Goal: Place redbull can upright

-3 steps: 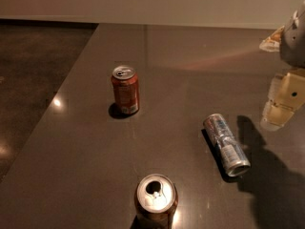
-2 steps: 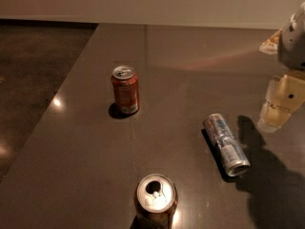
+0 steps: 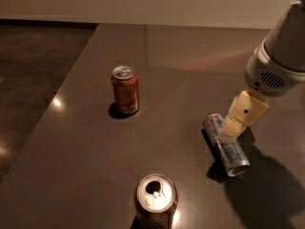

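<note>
The redbull can [image 3: 230, 152], slim and silver-blue with a white label patch, lies on its side on the dark table [image 3: 190, 70] at the right, its long axis running from upper left to lower right. My gripper [image 3: 233, 128] reaches in from the upper right on the white arm [image 3: 281, 51]. Its cream tip sits over the can's far, upper-left end, touching or just above it; I cannot tell which.
A red-orange soda can [image 3: 125, 89] stands upright left of centre. A brownish can with a wide silver top [image 3: 156, 200] stands at the front edge of view. The table's left edge [image 3: 57, 99] runs diagonally, with dark floor beyond it.
My gripper has moved left and down, from right of the redbull can to over its upper-left end. The cans have not moved.
</note>
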Robot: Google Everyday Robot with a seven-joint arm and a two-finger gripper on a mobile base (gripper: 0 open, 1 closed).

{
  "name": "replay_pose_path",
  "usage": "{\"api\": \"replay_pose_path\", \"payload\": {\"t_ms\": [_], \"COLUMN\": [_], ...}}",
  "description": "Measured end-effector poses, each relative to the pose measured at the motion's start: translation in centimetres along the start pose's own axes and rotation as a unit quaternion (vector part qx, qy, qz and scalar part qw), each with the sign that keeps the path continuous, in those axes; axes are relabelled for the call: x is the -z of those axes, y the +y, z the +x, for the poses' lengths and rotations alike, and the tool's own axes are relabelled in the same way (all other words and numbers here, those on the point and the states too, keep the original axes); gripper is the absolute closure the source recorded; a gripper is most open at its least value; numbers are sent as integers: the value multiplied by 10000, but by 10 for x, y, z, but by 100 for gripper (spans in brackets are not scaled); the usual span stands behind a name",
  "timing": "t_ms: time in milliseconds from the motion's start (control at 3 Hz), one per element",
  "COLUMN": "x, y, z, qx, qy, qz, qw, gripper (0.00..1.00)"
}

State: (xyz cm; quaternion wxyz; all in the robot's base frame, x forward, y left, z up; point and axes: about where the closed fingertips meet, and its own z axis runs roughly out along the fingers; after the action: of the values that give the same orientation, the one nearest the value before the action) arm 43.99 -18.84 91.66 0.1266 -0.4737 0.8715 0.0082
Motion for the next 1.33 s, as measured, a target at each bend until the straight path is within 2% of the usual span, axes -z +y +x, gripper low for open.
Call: {"api": "replay_pose_path", "payload": {"t_ms": [333,1000,1333], "x": [-13,-38,-50], "y": [19,30,29], "z": [-6,-10,-9], "qx": [-662,-1334,-1545], "qy": [81,445,566], "qz": [-173,-220,-262], "qw": [9976,9898,9860], "gripper": [0,0,0]}}
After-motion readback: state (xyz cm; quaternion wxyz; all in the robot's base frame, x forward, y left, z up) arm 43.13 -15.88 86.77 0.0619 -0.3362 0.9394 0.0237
